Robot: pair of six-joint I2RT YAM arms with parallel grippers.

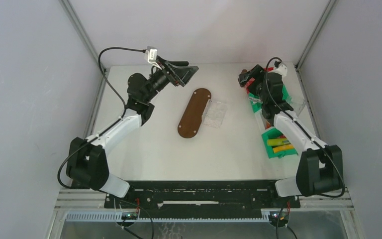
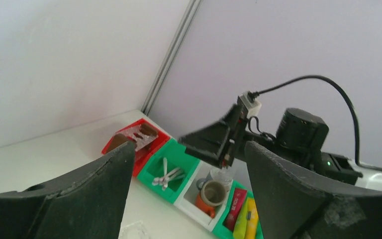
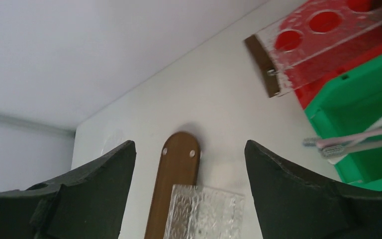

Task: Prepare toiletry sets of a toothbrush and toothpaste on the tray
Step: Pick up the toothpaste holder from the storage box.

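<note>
Brown oval tray lies mid-surface with no set on it yet, a clear textured plastic sheet against its right side. The pink-red toothpaste tube and lime-green toothpaste tube lie side by side in the nearest green bin at the right edge. Pale slim toothbrushes lie in a second green bin further back. The tubes look light, soft and glossy, so a gentle pinch across the middle suits them. The brushes look stiff and are best taken mid-handle. The left gripper and right gripper both hang spread apart, empty.
</note>
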